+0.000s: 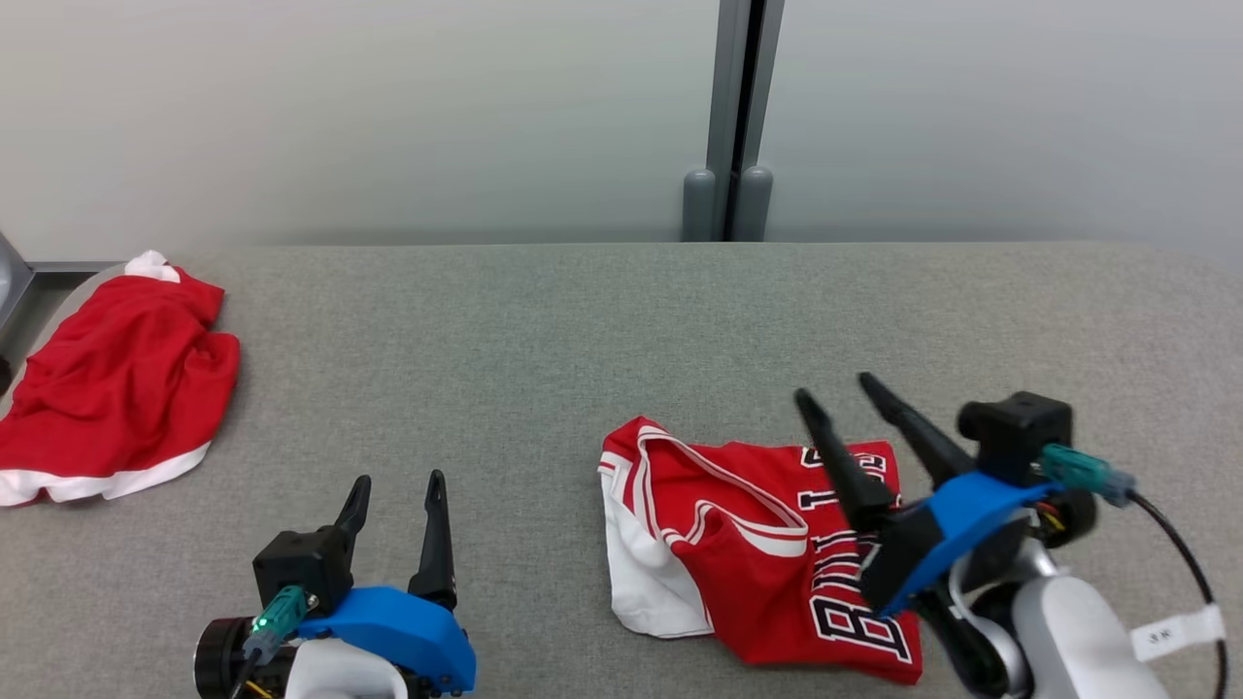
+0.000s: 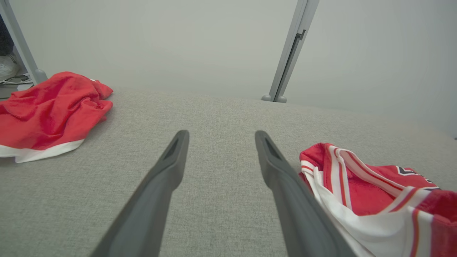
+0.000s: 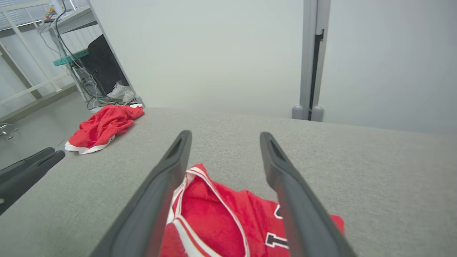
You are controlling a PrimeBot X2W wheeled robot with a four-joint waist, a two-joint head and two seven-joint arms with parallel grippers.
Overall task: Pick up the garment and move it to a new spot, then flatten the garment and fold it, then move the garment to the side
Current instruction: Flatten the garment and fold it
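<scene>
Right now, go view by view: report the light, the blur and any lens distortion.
Head view: soft, even light, no glare, faint shadow under the jersey, all sharp but the blurred right gripper. Left wrist view: wide-angle stretch, the left gripper looms large, its near parts soft. Right wrist view: same stretch, the right gripper blurs toward the bottom edge.

The garment [image 1: 767, 553] was coloured red, edged with white and red stripes, with a white inner face and black letters outlined in white. A second garment [image 1: 112, 388] was plain red with a white hem. The table [image 1: 544, 340] was covered in mottled grey weave. The left gripper [image 1: 396, 481] and right gripper [image 1: 833, 385] were finished with black fingers and blue shells.
</scene>
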